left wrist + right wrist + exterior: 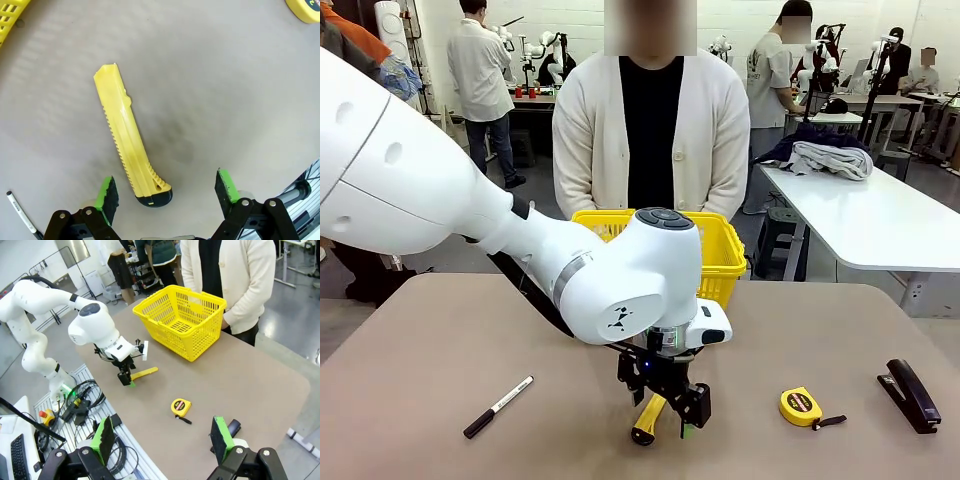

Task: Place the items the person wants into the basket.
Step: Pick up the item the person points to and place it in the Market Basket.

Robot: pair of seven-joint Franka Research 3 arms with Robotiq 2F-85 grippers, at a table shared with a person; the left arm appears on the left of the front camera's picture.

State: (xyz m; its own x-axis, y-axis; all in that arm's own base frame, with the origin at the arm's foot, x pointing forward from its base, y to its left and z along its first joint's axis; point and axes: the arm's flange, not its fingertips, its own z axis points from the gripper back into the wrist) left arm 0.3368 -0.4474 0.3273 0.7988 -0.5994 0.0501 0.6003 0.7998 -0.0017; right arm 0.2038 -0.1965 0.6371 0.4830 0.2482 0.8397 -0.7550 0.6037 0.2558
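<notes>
While the left gripper (pixel 166 186) hangs spread wide over the near middle of the table (pixel 440 340), its green pads stand either side of the black-tipped end of the yellow utility knife (pixel 127 145), and nothing is gripped. The right gripper (pixel 161 436) is also spread and empty. Along the same near strip lie a marker (pixel 498 407) to the left and, to the right, the tape measure (pixel 802 405) and then a black stapler (pixel 910 395). Farther off, the yellow basket (pixel 725 250) stands at the far edge in front of the person (pixel 650 130), and what shows of its inside is bare. I judge the task barely begun: every wanted item is yet to go in.
</notes>
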